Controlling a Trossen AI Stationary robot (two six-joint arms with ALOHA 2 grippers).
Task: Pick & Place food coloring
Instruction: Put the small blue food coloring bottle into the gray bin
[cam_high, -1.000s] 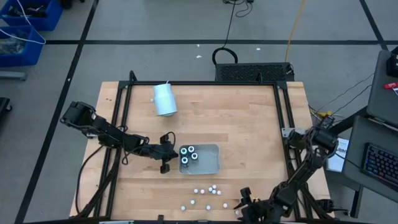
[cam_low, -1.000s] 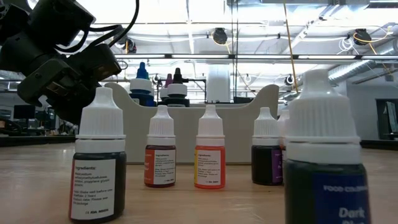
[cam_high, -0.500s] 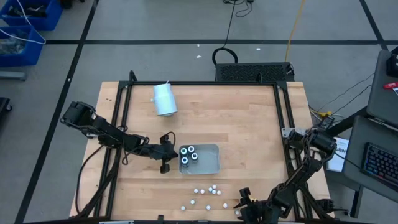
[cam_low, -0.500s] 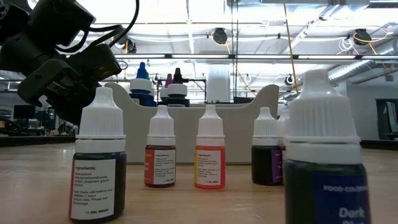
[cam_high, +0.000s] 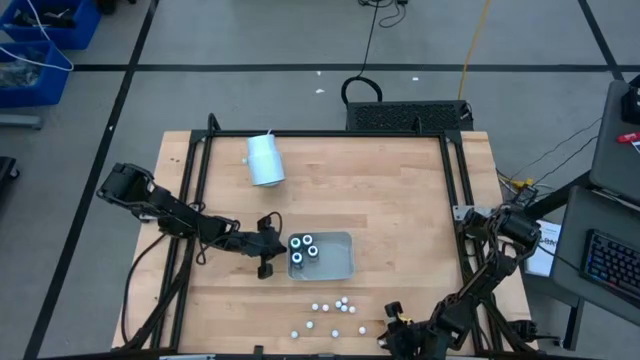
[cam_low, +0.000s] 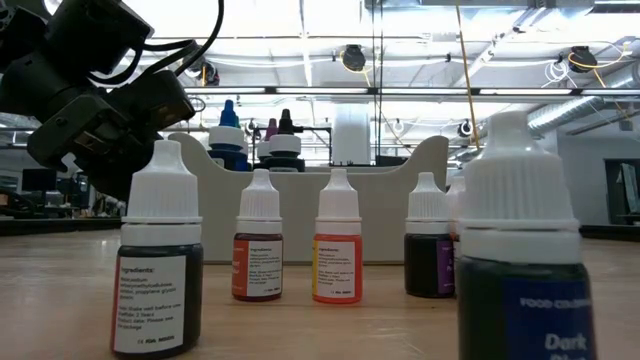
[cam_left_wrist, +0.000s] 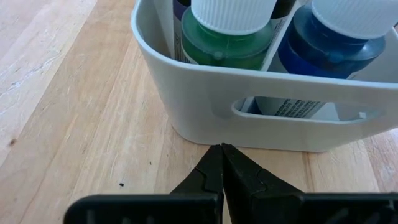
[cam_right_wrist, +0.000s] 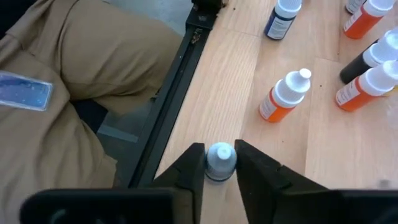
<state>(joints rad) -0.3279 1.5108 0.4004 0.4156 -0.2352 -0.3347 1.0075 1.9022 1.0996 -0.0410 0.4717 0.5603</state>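
The food coloring stands in two groups. Several dark bottles with white-ringed tops (cam_high: 304, 248) sit inside the grey tray (cam_high: 338, 262). Several small white-capped bottles (cam_high: 338, 306) stand on the wood toward the near edge, also seen as a row (cam_low: 337, 254) in the low view. My left gripper (cam_left_wrist: 222, 148) is shut, with its tips just short of the tray's left wall (cam_left_wrist: 205, 99), below the handle slot. My right gripper (cam_right_wrist: 219, 163) is at the near edge (cam_high: 392, 322), closing on one small bottle. My right gripper is closing on a small white-capped bottle, its cap (cam_right_wrist: 219, 155) between the two fingers (cam_right_wrist: 194, 163). The wrist view looks down on the cap, and the fingers hide the body. Whether the bottle's base rests on the wood, I cannot tell.
A large white cylinder (cam_high: 265, 160) lies near the far left corner. The table's frame rail (cam_right_wrist: 180, 68) runs beside my right gripper, with tan cloth (cam_right_wrist: 81, 68) beyond the edge. Loose orange and dark bottles (cam_right_wrist: 285, 94) stand close by. Bare wood (cam_high: 400, 200) fills the right half.
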